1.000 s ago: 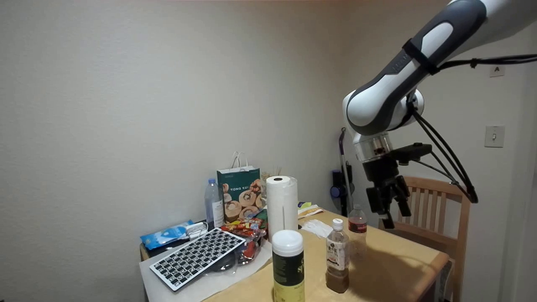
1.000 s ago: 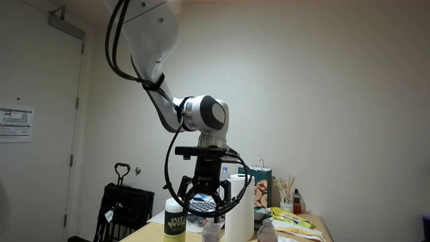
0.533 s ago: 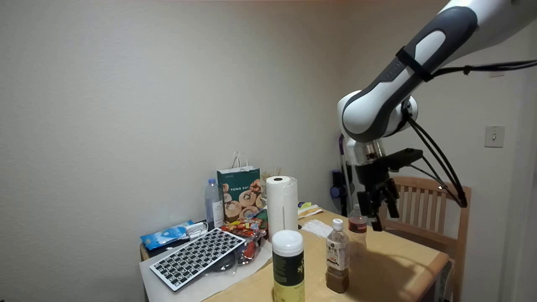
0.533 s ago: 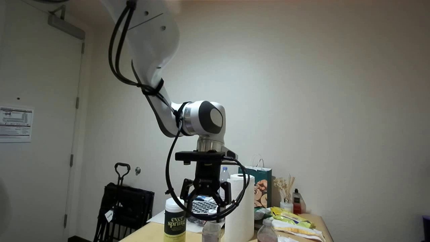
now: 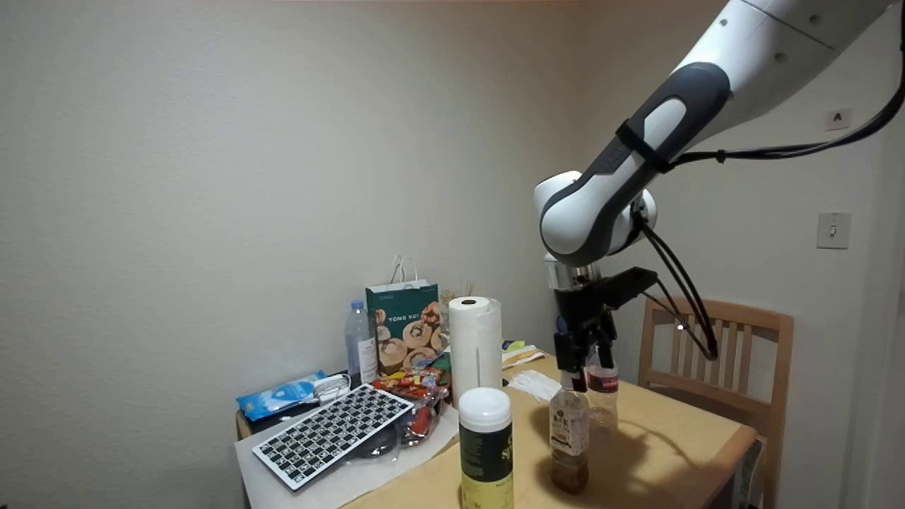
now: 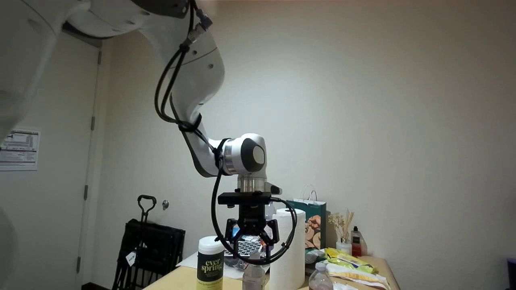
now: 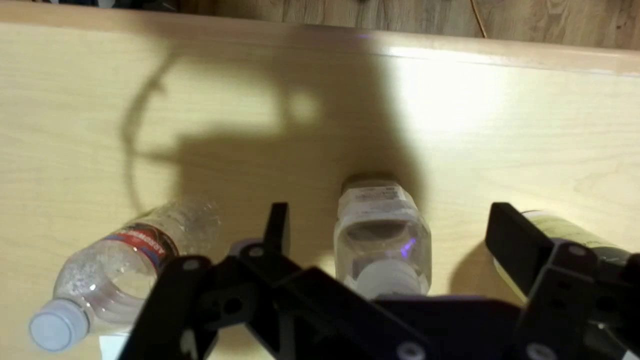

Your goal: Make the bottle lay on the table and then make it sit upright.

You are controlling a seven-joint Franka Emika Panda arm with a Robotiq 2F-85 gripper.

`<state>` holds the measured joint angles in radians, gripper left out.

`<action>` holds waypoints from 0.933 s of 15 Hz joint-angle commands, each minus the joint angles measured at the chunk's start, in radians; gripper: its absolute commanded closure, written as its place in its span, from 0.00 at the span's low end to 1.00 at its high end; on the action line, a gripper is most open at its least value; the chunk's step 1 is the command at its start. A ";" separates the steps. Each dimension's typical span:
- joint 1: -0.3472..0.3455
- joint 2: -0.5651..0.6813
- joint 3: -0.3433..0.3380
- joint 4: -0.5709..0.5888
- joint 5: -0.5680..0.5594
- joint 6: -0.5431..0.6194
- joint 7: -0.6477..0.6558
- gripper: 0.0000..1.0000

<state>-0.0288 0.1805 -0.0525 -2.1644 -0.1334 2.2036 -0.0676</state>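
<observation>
The bottle [image 5: 569,431] stands upright on the tan table [image 5: 672,452], clear with a pale label, brownish contents and a light cap. It shows low in an exterior view [image 6: 254,278], partly cut off by the frame's bottom edge. My gripper [image 5: 581,375] is at the height of the bottle's top and hides its cap in that exterior view. In the wrist view, the open gripper [image 7: 387,210] has its fingers well apart. The bottle [image 7: 382,225] lies between them with a gap on both sides. My gripper's body covers part of the cap there.
A red-labelled clear bottle [image 7: 145,250] stands close beside. A white-capped container [image 5: 486,452] with a green-yellow label stands on the other side. The paper-towel roll [image 5: 475,346], a checkered board [image 5: 332,435] and a green bag [image 5: 406,325] are farther off. A chair [image 5: 721,353] stands behind the table.
The arm has moved down and over to the bottle. The gripper has gone from beside and above it to around its top, staying open. The bottle has not moved.
</observation>
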 commanded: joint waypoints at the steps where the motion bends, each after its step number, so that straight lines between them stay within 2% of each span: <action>1: 0.014 0.083 0.014 0.091 -0.027 0.003 0.001 0.00; 2: 0.017 0.099 0.016 0.109 -0.028 -0.001 -0.001 0.00; 3: 0.030 0.112 0.008 0.131 -0.060 -0.059 0.043 0.00; 4: 0.016 0.077 0.017 0.090 -0.013 -0.016 0.003 0.00; 6: 0.022 0.104 0.016 0.115 -0.034 -0.034 0.018 0.00; 8: 0.011 0.098 0.020 0.097 -0.005 -0.030 0.003 0.00; 11: -0.009 0.114 0.022 0.083 0.019 0.041 -0.053 0.00; 14: -0.018 0.129 0.024 0.081 0.032 0.058 -0.077 0.00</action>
<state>-0.0214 0.3027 -0.0400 -2.0622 -0.1352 2.2183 -0.0865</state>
